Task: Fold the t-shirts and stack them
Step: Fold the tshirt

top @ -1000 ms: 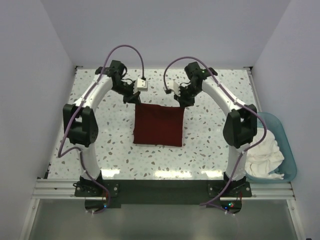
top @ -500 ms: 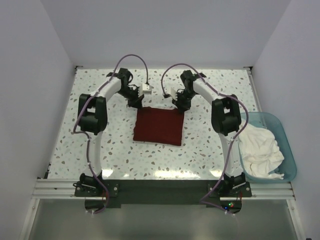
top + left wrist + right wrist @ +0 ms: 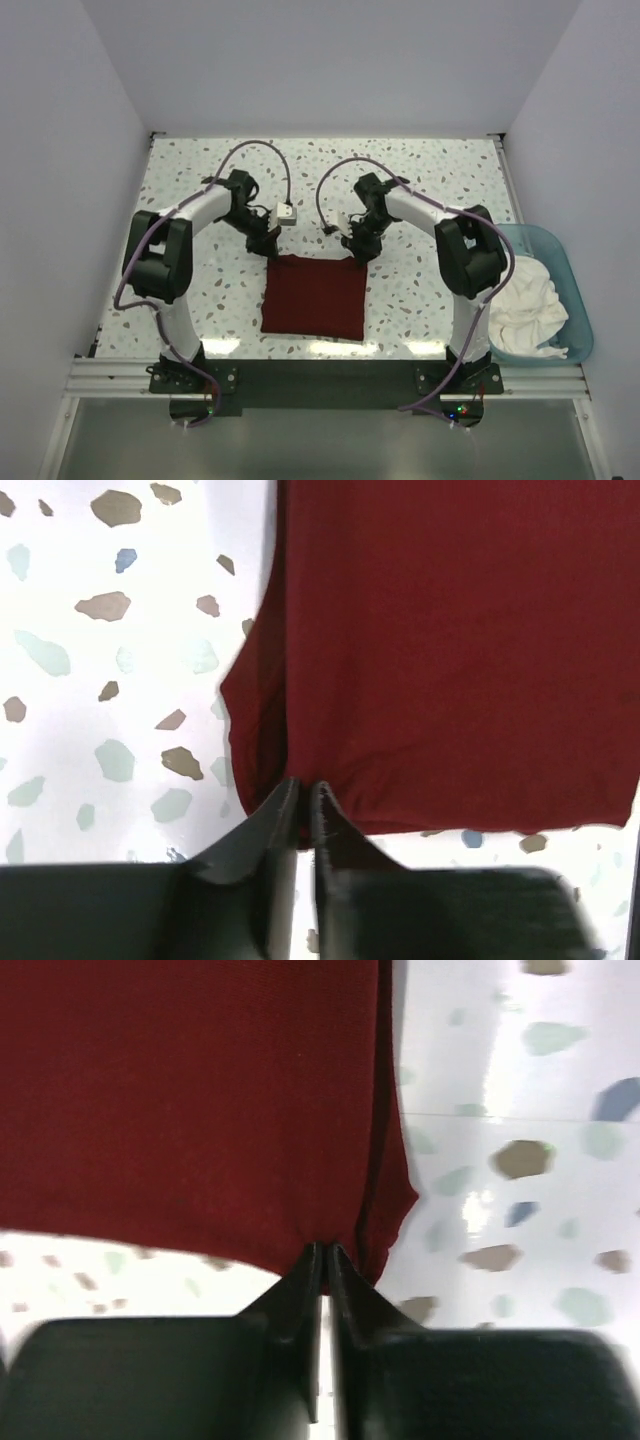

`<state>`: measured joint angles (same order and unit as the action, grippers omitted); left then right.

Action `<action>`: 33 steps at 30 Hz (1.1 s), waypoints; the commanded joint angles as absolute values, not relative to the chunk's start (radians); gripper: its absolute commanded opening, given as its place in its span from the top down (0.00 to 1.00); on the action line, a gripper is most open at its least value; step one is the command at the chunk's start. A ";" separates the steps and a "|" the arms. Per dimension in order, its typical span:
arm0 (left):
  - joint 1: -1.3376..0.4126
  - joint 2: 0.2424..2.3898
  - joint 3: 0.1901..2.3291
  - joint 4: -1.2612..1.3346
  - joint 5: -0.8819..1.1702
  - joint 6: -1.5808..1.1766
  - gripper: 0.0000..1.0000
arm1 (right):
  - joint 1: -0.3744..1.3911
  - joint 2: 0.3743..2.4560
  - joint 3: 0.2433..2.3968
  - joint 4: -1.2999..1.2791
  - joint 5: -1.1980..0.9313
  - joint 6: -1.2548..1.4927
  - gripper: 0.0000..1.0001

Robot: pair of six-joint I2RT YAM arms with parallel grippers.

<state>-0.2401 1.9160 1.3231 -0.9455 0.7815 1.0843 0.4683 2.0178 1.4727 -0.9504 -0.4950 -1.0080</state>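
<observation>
The left jaws pinch one far corner of the folded dark red cloth t-shirt (image 3: 313, 297), the right jaws the other. It lies flat on the speckled white surface (image 3: 430, 175). A crumpled white cloth t-shirt (image 3: 525, 300) sits in a light blue plastic tub (image 3: 556, 243).

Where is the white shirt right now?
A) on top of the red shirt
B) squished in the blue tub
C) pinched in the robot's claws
B: the white t-shirt lies bunched inside the light blue tub at the right, well apart from the maroon t-shirt.
</observation>
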 commanded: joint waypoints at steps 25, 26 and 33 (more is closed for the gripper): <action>-0.465 2.000 1.385 -0.738 0.930 0.986 0.44 | 0.396 2.163 1.674 -0.729 -0.853 -0.127 0.86; -0.465 2.005 1.384 -0.727 0.931 0.983 0.48 | 0.396 2.161 1.666 -0.733 -0.854 -0.132 0.86; -0.483 2.016 1.378 -0.732 0.954 1.006 0.77 | 0.409 2.204 1.643 -0.727 -0.884 -0.155 0.85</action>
<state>-0.4671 2.0197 1.3708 -0.7551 0.9096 0.9955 0.3950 2.1845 1.6291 -0.7467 -0.8288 -0.1566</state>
